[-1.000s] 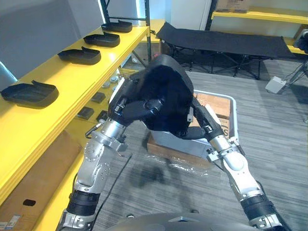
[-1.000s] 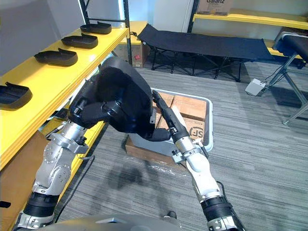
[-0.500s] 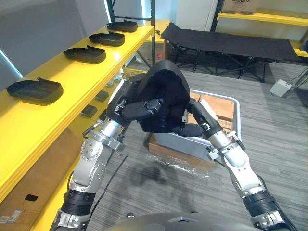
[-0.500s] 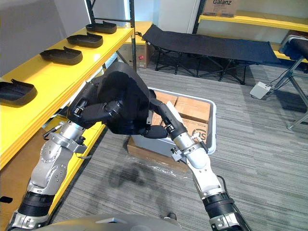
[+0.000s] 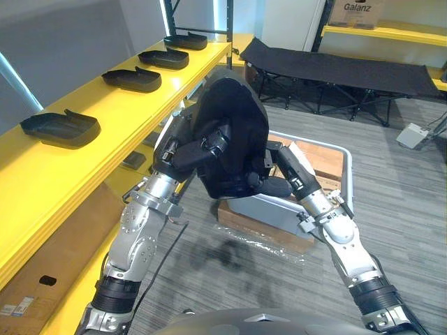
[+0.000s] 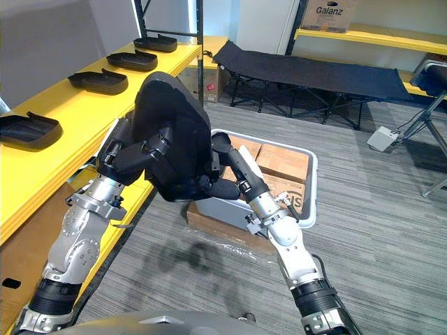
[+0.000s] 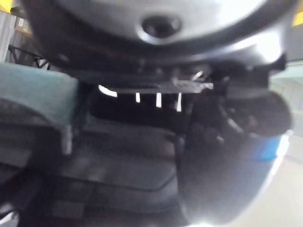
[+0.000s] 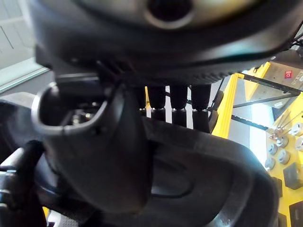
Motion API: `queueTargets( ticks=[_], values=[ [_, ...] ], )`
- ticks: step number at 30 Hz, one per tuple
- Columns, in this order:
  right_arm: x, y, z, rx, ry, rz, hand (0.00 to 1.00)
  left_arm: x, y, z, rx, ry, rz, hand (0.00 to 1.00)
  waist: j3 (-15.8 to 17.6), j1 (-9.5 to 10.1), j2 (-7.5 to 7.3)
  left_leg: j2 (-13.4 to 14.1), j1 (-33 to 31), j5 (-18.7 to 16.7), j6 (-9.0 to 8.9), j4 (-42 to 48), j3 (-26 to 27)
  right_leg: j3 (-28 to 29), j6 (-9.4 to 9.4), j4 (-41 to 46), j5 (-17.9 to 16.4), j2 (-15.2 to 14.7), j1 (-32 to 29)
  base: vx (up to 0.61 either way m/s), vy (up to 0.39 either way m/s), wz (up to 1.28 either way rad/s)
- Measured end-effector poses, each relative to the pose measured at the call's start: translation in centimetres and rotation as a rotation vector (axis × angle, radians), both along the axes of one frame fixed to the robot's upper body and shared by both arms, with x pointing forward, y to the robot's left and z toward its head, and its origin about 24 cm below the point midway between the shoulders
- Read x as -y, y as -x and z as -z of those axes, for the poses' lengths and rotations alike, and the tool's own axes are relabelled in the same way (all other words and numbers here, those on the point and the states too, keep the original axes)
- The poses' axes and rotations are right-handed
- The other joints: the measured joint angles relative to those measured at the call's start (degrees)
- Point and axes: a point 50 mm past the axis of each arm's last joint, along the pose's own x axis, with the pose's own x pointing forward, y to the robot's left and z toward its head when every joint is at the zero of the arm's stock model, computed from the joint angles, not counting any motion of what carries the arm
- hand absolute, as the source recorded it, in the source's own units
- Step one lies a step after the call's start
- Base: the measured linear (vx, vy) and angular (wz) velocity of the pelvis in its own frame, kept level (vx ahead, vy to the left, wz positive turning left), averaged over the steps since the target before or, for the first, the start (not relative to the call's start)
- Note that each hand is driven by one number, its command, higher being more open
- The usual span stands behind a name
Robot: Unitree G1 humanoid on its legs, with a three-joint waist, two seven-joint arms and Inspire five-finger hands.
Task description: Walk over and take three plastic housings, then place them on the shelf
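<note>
Item: 1 black plastic housing (image 5: 234, 129), held upright above the grey bin (image 5: 318, 139), beside the yellow shelf (image 5: 105, 105). Left hand (image 5: 183, 148): fingers curled over its edge. Right hand (image 5: 286, 174): thumb and fingers clamped on its lower rim. I'd hold both grips even, swing left, and lower it flat among the 4 shelved housings (image 5: 61, 129)

Blk housing (image 5: 236, 115), yellow shelf (image 5: 105, 115), grey-striped floor (image 5: 405, 216), brown boxes (image 5: 320, 158).
</note>
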Motion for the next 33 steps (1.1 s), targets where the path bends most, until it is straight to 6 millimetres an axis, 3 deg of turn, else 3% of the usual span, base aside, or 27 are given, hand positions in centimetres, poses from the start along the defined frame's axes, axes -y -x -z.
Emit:
queueTargets(
  ticks=[6,18,25,32,33],
  values=[
    [-0.5,-0.3,0.1,-0.014,-0.075,0.053,0.0,1.1,0.4,-0.7,0.003,0.028,0.01,1.0,0.0,0.04,-0.06,0.0,-0.2,0.0,0.0,0.0,-0.1,0.0,0.0,0.0,0.0,0.0,-0.1,0.0,0.0,0.0],
    [-0.9,-0.4,0.7,-0.053,-0.097,0.061,0.0,0.6,0.2,-0.3,-0.007,-0.022,0.029,1.0,-0.1,0.14,-0.19,-0.1,-0.2,0.0,0.05,0.0,-0.2,0.0,-0.01,0.0,0.0,0.0,-0.1,0.0,0.0,0.0],
    [-0.6,-0.5,1.5,-0.086,-0.088,0.072,0.0,0.7,-0.2,1.2,-0.083,-0.189,0.015,1.0,-0.2,0.12,-0.16,-0.1,-0.2,0.0,0.05,0.0,-0.2,0.0,-0.01,0.0,0.0,0.0,-0.2,0.0,0.0,0.0],
    [-0.5,-0.5,1.6,-0.091,-0.104,0.099,0.0,0.5,-0.1,4.6,-0.202,-0.426,-0.006,1.0,-0.3,0.19,-0.02,-0.1,-0.3,0.0,0.05,0.0,-0.4,-0.1,-0.01,0.0,0.0,0.0,-0.1,0.0,0.0,0.0],
    [-0.6,-0.5,1.6,-0.091,-0.104,0.099,0.0,0.3,-0.2,5.2,-0.233,-0.443,-0.004,0.0,-0.3,0.26,-0.02,-0.1,-0.3,0.1,0.06,0.0,-0.5,-0.1,-0.01,0.0,0.0,0.0,-0.1,0.0,0.0,0.0]
  ],
)
